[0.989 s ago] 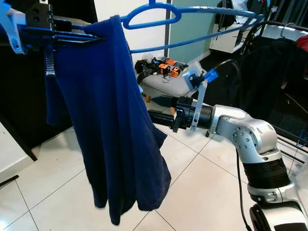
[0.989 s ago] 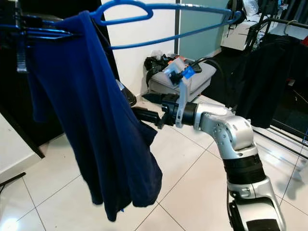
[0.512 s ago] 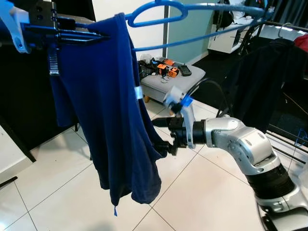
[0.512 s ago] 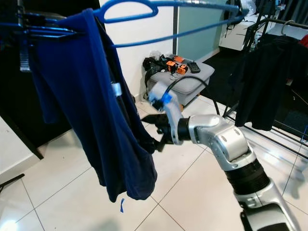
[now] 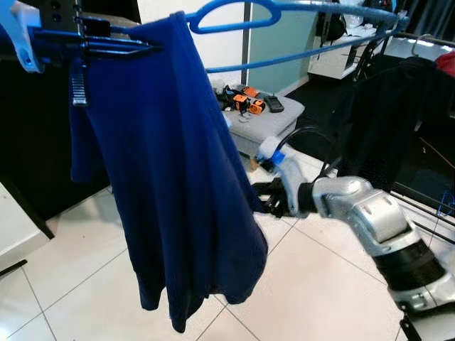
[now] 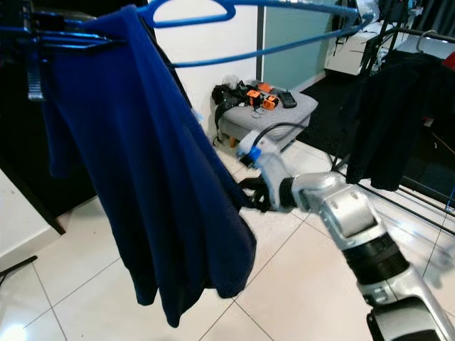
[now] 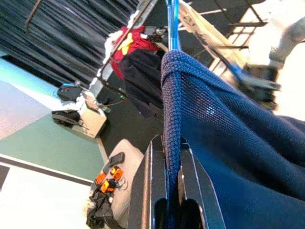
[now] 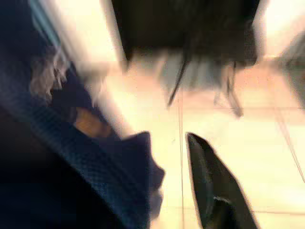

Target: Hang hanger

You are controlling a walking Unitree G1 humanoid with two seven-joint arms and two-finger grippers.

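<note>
Here the left gripper (image 7: 167, 191) is held high at the robot's left, its two black fingers (image 7: 143, 191) clamped on one end of the blue plastic hanger (image 5: 234, 14), pinching the dark blue mesh garment (image 5: 170, 185) that drapes over that end. The hanger's rods run from the gripper across toward the black clothes rack (image 5: 419, 42) at the right, where a black garment (image 5: 384, 121) hangs. The blue garment falls in long folds above the white tiled floor (image 5: 320, 284). The right gripper (image 5: 264, 201) reaches in low at the garment's right edge; its wrist view is blurred, one black finger (image 8: 209, 191) standing apart from the cloth, so the fingers seem spread. Behind, a grey stool (image 5: 264, 126) carries orange-and-black gadgets (image 5: 245, 99).
</note>
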